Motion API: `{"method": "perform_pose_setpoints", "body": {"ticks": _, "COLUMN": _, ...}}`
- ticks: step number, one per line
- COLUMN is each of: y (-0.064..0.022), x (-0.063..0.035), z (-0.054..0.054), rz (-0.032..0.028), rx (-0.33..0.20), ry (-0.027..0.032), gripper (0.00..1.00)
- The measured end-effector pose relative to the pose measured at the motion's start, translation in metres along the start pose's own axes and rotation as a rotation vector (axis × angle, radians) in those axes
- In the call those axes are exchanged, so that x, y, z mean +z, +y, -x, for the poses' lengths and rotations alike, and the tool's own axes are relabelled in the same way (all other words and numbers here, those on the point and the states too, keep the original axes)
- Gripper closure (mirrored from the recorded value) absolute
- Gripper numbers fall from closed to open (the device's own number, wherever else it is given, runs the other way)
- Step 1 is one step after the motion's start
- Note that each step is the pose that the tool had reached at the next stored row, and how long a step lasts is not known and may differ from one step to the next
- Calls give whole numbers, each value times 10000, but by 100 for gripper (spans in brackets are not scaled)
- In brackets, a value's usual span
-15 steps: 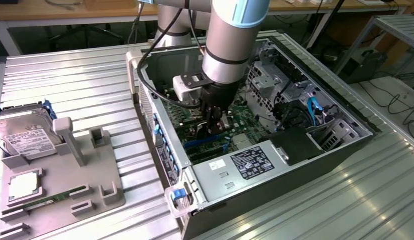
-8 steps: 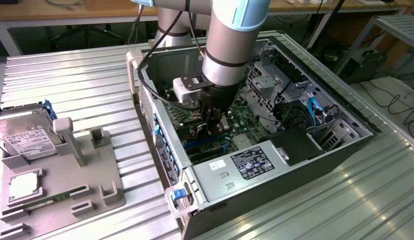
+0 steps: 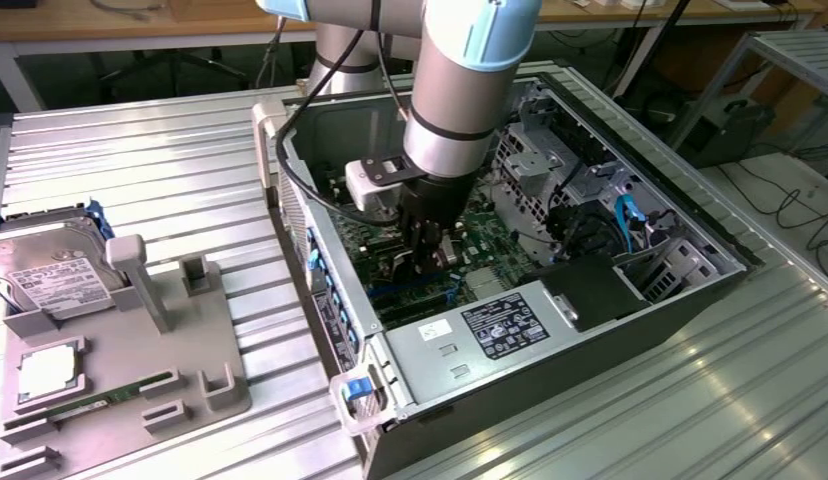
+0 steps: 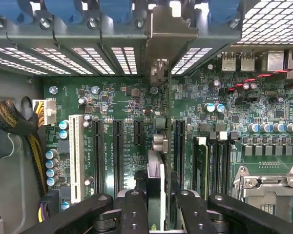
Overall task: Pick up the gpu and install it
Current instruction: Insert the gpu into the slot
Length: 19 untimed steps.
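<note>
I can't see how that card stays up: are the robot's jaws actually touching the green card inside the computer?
Touching. The wrist view shows the gpu edge-on, pinched in the gripper, its jaws against both faces with no gap.

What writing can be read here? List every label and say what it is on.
No text can be quoted; all of it is illegible.
Hard drive label: dark print on white, too blurred to read.
Power supply label: white print on black, too small to read.
Motherboard lettering between the slots: too small to read.
</note>
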State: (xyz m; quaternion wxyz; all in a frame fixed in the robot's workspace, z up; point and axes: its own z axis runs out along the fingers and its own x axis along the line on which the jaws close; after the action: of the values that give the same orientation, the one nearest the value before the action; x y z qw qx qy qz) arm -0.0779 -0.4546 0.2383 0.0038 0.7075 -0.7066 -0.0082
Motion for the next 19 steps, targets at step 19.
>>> {"method": "perform_pose_setpoints", "body": {"ticks": 19, "y": 15, "x": 90, "z": 2, "rz": -6, "rx": 1, "ry": -6, "gripper": 65}}
